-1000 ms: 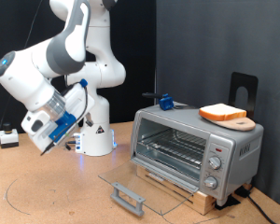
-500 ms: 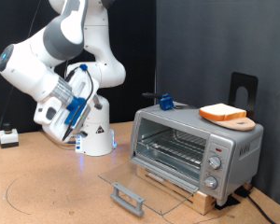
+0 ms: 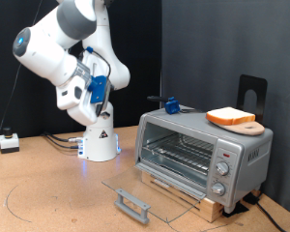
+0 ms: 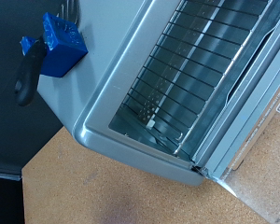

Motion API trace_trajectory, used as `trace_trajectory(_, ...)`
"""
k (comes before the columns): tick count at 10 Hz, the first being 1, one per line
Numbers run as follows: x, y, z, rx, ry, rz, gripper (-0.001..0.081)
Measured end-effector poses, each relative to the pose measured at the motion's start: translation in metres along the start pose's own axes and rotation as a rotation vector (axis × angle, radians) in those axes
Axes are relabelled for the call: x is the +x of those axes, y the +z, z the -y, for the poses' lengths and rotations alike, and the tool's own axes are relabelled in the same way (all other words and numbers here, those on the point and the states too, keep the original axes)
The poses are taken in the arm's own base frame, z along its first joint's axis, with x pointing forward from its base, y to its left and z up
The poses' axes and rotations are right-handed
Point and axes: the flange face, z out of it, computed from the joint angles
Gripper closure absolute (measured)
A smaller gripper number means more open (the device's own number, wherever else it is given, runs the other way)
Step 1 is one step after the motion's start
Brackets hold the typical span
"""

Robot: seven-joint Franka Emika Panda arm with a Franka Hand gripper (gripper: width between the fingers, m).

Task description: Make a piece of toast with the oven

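Tool (image 3: 95, 89) raised, well clear of the oven (image 3: 203, 150) – jaw state cannot be determined. Piece of toast (image 3: 230, 117) judged light, crumbly – grip crust edges.

The arm (image 3: 72, 43) is built of rounded, glossy white shells, with grey bands at the joints between them. A round joint cap on the upper link carries a small blue light. Its white pedestal base (image 3: 98, 143) widens toward the bottom and shows a faint bluish glow at its foot. The end effector (image 3: 95, 89) is a white block with blue parts and a dark cable running along it; its fingers are too small to make out.
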Motion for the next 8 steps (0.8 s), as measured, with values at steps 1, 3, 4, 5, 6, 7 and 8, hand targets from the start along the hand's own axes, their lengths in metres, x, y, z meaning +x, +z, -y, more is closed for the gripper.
trace_trajectory(1,0.001,0.000,0.000,0.004,0.009,-0.012,-0.0004)
trace_trajectory(3,0.006,0.006,0.019,0.060,-0.093,-0.011,-0.0004)
trace_trajectory(4,0.005,0.011,0.033,0.077,-0.171,0.018,-0.0004)
trace_trajectory(5,0.004,0.015,0.048,0.085,-0.244,0.045,-0.0004)
trace_trajectory(6,0.002,0.019,0.061,0.074,-0.302,0.065,-0.0004)
trace_trajectory(7,0.000,0.026,0.074,0.059,-0.344,0.088,-0.0004)
trace_trajectory(8,-0.004,0.034,0.086,0.043,-0.381,0.112,-0.0004)
